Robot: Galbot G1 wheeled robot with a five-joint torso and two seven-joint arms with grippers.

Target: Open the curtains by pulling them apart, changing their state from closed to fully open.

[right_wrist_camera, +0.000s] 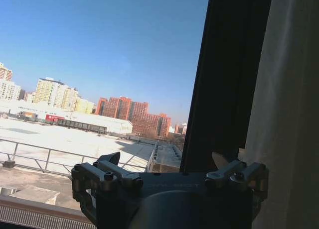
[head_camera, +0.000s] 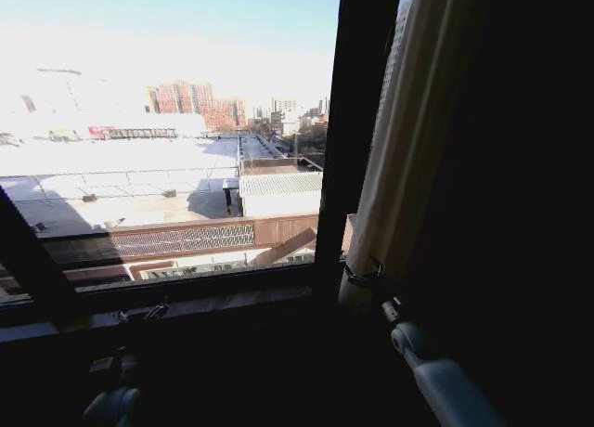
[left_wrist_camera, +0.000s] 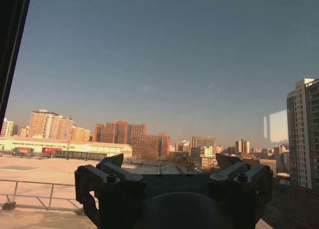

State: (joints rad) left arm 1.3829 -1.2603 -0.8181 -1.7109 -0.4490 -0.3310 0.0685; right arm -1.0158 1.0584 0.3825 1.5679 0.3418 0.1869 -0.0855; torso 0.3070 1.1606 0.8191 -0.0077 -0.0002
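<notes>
Down low on your left, the left gripper (left_wrist_camera: 172,181) sits below the window sill (head_camera: 213,306), jaws spread, holding nothing. Your right gripper (head_camera: 364,277) is up against the bunched curtain (head_camera: 408,158), fingers open, one beside the fabric's edge, not clamped. Drag now and the sheer cloth may slip free or snag on the dark window frame (head_camera: 353,121) just beside it. Beyond the glass, sunlit rooftops.

The curtain (head_camera: 408,148) is cream-white with soft vertical pleats, shadowed darker along its right side. The window frame (head_camera: 357,121) is black, and the right arm (head_camera: 450,390) is pale grey.
</notes>
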